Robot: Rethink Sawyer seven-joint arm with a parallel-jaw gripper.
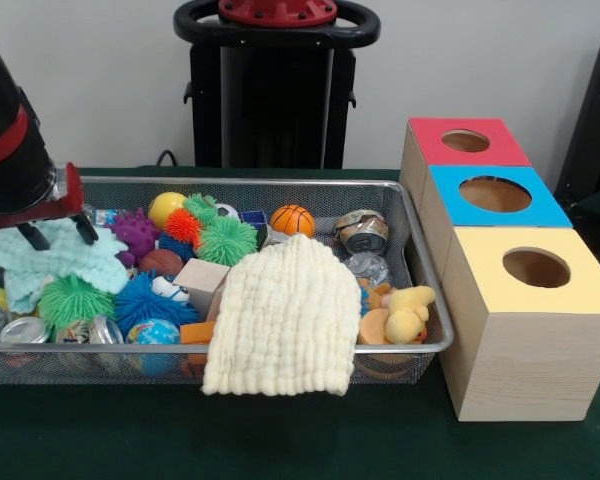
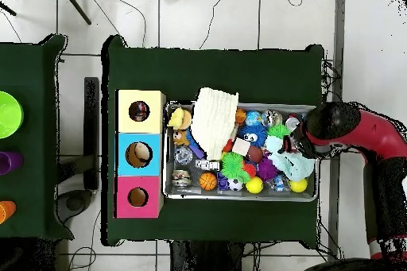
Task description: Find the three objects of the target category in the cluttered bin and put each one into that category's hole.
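A wire mesh bin (image 1: 280, 183) holds mixed clutter: an orange basketball (image 1: 292, 219), a yellow ball (image 1: 165, 207), spiky green (image 1: 226, 240), blue and purple balls, crushed cans (image 1: 362, 232), a wooden block (image 1: 200, 280) and a yellow plush duck (image 1: 405, 312). A cream cloth (image 1: 280, 315) drapes over the bin's near rim. At the bin's left end my gripper (image 1: 60, 233) is open, its fingertips just above a mint cloth (image 1: 55, 262). In the overhead view the gripper (image 2: 306, 145) is at the bin's right end. Beside the bin stand red (image 1: 430, 135), blue (image 1: 450, 205) and yellow (image 1: 580, 285) boxes, each with a round hole.
The bin and boxes sit on a dark green tabletop (image 1: 130, 430). In the overhead view a second green table at the left carries a green bowl (image 2: 6, 114) and other small containers. Cables lie on the floor behind.
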